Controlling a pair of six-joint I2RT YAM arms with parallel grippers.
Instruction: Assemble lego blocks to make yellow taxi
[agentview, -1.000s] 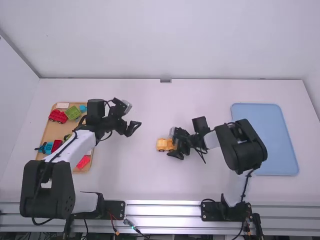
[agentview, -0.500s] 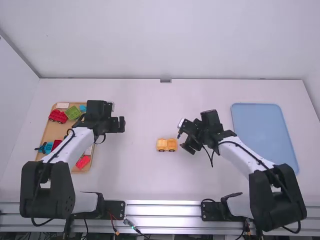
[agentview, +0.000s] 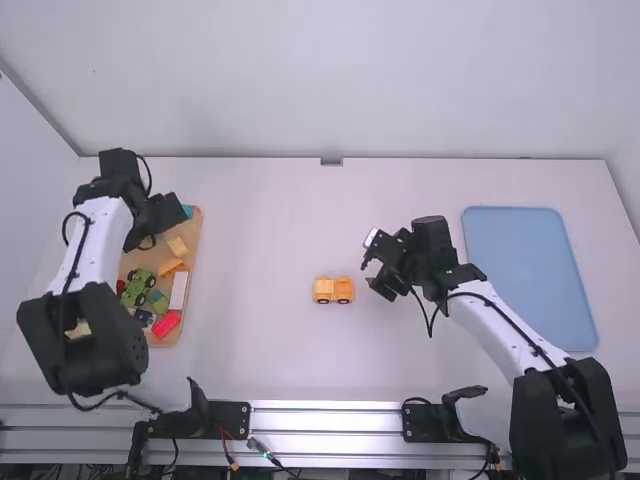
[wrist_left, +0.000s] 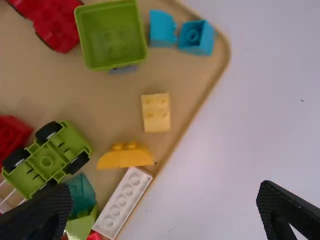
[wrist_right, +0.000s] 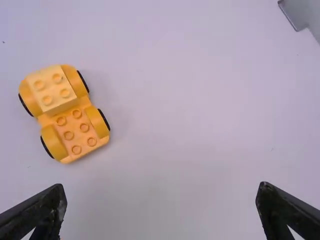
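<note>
left claw (wrist_left: 165, 195) has swung over tray (wrist_left: 192, 85), wide open, empty; a yellow block (wrist_left: 156, 120) likely next. right claw (wrist_right: 161, 195) wide open, empty, near car (wrist_right: 65, 112).

Robotics lab, white-walled table (agentview: 270, 370), two bench-mounted robot arms, metal rail (agentview: 320, 420), loose cables (agentview: 265, 453)
</note>
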